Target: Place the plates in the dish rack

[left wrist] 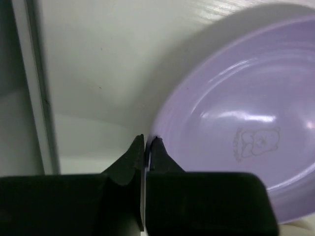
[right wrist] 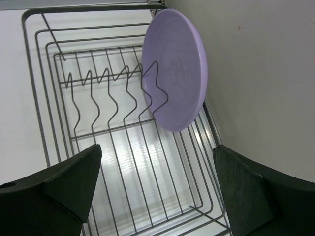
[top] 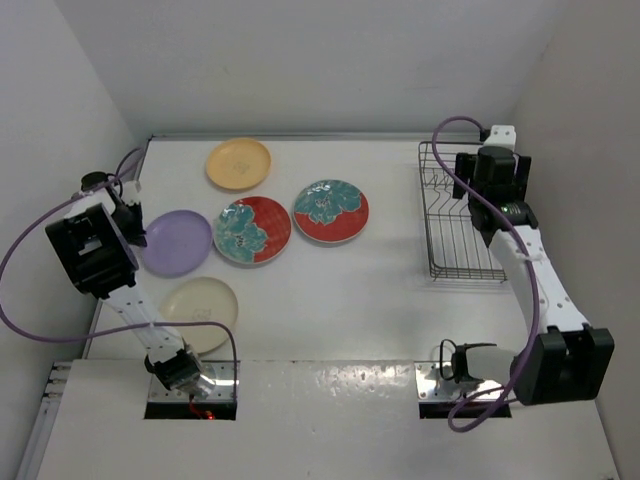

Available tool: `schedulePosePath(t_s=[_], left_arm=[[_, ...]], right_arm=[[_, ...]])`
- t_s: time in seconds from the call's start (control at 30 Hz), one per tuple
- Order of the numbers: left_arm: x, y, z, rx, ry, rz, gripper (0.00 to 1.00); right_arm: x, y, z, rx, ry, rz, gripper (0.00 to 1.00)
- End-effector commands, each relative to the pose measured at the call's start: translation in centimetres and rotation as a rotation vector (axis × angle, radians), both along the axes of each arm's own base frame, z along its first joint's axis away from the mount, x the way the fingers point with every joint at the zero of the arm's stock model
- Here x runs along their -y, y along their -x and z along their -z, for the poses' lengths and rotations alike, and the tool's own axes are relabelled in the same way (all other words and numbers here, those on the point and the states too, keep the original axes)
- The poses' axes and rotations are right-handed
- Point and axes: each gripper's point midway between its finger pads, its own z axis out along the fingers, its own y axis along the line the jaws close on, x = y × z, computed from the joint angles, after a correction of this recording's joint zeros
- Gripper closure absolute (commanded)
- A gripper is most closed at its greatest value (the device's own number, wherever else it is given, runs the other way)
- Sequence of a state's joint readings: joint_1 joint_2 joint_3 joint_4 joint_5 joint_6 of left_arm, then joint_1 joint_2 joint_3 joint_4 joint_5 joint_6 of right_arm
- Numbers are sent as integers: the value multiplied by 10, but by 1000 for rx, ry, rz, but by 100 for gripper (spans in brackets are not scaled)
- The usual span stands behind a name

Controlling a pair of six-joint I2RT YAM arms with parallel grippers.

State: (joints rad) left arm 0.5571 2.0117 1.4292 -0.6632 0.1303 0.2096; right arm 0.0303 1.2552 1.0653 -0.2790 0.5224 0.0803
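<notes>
A lavender plate (top: 178, 243) lies at the table's left, large in the left wrist view (left wrist: 246, 108). My left gripper (top: 135, 226) is at its left rim, its jaws shut together beside the rim (left wrist: 148, 141), with nothing between them. A second lavender plate (right wrist: 177, 69) stands upright in the end slot of the wire dish rack (right wrist: 34, 88), which sits at the right (top: 440, 215). My right gripper (right wrist: 156, 162) hangs open and empty above the rack (top: 492, 172). A yellow-orange plate (top: 238, 164), two red-and-teal plates (top: 252, 231) (top: 331, 211) and a cream plate (top: 200, 310) lie flat.
White walls close in the table at the back and on both sides. The rack stands against the right wall (right wrist: 256, 73). The table's left edge rail (left wrist: 34, 88) runs just beside the left gripper. The remaining rack dividers (right wrist: 98, 98) hold nothing.
</notes>
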Motion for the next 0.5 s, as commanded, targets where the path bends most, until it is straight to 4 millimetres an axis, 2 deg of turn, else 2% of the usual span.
schedulePosePath(t_s=[0.0, 0.07, 0.17, 0.23, 0.27, 0.3, 0.33, 0.37, 0.4, 0.43, 0.47], left_arm=[[-15, 8, 7, -24, -31, -14, 100], [-27, 10, -1, 0, -36, -44, 100], [-40, 1, -45, 108, -53, -40, 100], [-39, -8, -80, 186, -79, 5, 100], [-34, -15, -114, 257, -126, 50, 100], [-28, -19, -133, 294, -145, 77, 100], [-23, -25, -161, 344, -179, 97, 100], [-7, -36, -185, 399, -207, 151, 100], [11, -37, -225, 490, -230, 195, 100], [27, -44, -257, 566, -244, 228, 100], [66, -55, -277, 625, -226, 314, 100]], right_arm=[[-10, 7, -16, 55, -8, -36, 6], [-17, 10, -21, 64, -2, -69, 6], [-28, 12, -24, 49, -15, -126, 6], [-54, 9, -28, 52, -70, -256, 5], [-61, 11, -27, 35, -92, -297, 5], [-80, 10, -29, 30, -129, -399, 5], [-105, 11, -29, 20, -176, -514, 5], [-126, 11, -39, 27, -216, -611, 6], [-142, 13, -37, 3, -239, -671, 6], [-163, 16, -36, -10, -261, -736, 6], [-188, 21, -40, -10, -292, -825, 6]])
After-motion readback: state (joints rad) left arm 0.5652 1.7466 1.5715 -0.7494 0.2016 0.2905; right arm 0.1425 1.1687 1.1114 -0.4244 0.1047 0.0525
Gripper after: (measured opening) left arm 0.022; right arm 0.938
